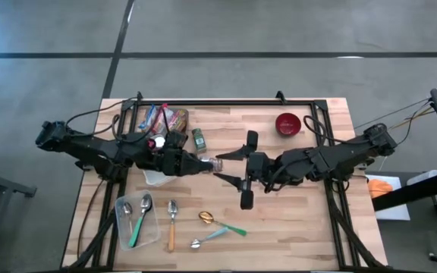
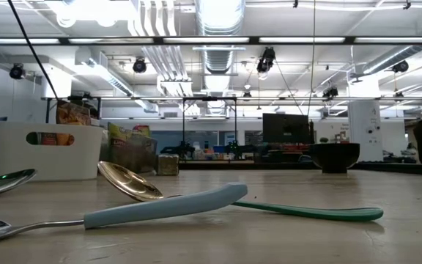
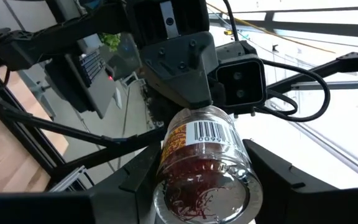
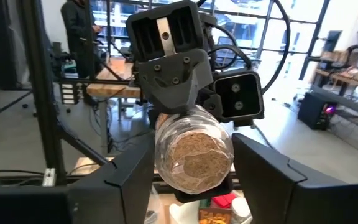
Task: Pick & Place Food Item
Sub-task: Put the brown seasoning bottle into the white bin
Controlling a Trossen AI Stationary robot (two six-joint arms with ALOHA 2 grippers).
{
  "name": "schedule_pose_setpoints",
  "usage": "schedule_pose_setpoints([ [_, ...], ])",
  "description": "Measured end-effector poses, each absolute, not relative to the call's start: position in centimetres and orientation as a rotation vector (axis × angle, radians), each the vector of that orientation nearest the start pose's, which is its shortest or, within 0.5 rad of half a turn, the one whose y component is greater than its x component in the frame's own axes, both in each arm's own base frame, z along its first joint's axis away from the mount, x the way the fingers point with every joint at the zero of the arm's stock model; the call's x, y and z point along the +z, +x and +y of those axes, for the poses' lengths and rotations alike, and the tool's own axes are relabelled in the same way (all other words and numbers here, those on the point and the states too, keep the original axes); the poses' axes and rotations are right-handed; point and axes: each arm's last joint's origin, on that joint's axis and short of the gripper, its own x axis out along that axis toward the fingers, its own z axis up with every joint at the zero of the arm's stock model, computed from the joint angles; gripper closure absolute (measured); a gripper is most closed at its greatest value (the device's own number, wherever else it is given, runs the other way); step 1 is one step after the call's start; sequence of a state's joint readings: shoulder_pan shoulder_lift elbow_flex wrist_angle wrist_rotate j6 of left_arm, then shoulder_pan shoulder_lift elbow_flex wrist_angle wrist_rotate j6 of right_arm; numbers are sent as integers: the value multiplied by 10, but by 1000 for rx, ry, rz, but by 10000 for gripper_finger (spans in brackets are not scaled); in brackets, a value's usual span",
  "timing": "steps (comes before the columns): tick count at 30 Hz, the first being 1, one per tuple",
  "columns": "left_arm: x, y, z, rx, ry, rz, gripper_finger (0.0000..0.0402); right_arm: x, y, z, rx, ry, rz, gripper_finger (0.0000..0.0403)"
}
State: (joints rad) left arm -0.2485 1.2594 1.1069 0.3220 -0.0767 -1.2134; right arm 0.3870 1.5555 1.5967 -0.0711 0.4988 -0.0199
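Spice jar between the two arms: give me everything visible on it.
The jar is small, clear, plastic-looking, with red threads inside, a yellow-and-red label with a barcode, and a cork-like brown end showing in the right wrist view. It lies level above the table, mid-table. The left gripper clamps it; the right gripper's fingers flank its free end, contact unclear.

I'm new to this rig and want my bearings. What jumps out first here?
Mid-table, the left pincer holds a clear round spice jar out toward the right pincer, whose fingers flank the jar's far end. Behind sit a red bowl and snack packets; spoons lie near the front.
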Motion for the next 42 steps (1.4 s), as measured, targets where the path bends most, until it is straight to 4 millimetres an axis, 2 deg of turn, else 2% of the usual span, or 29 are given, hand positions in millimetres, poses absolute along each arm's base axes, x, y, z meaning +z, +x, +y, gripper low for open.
schedule_pose_setpoints([
  [5, 393, 277, -68, -256, -1242, -40, 224, 435, 331, 119, -109, -21, 28, 190],
  [10, 393, 277, -68, -257, -1246, -41, 224, 435, 331, 119, -111, -20, 28, 239],
  [20, 393, 277, -68, -257, -1249, -41, 223, 435, 331, 119, -109, -17, 28, 239],
  [28, 395, 277, -68, -278, -1221, -38, 119, 433, 332, 122, -44, 19, 33, 239],
  [33, 395, 275, -71, -362, -1098, 7, 91, 432, 331, 122, -27, 81, 49, 239],
  [37, 391, 268, -71, -370, -926, 147, 88, 431, 325, 120, -32, 205, 115, 239],
  [42, 388, 251, -66, -194, -727, 462, 88, 443, 313, 110, -62, 399, 277, 239],
])
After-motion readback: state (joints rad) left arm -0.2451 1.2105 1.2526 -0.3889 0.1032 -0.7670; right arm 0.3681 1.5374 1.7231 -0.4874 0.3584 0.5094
